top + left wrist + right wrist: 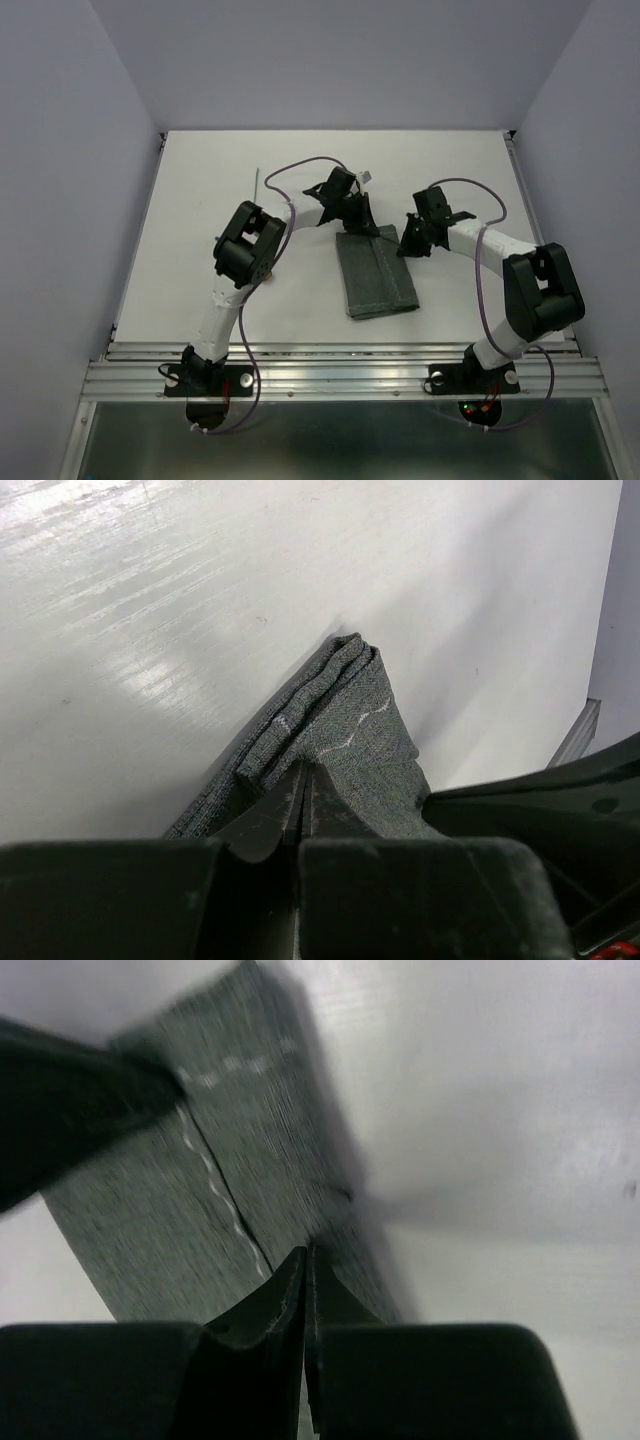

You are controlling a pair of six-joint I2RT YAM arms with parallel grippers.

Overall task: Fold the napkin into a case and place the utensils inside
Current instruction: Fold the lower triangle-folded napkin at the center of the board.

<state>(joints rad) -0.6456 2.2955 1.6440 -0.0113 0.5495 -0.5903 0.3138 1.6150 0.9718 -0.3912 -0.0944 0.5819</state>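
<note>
The dark grey napkin [376, 278] lies folded into a narrow rectangle mid-table. My left gripper [361, 226] is shut on its far edge, and the cloth [340, 720] bunches up around the closed fingertips. My right gripper [409, 244] is shut at the far right corner, its tips on the cloth's edge [250, 1160], which looks slightly lifted. A slim grey utensil [257, 186] lies on the table to the far left of the napkin. The red-bowled spoon is not in view.
A small pale object [366, 177] lies just beyond the left gripper. The white table [200, 250] is walled on three sides. A metal rail [340, 375] runs along the near edge by the arm bases.
</note>
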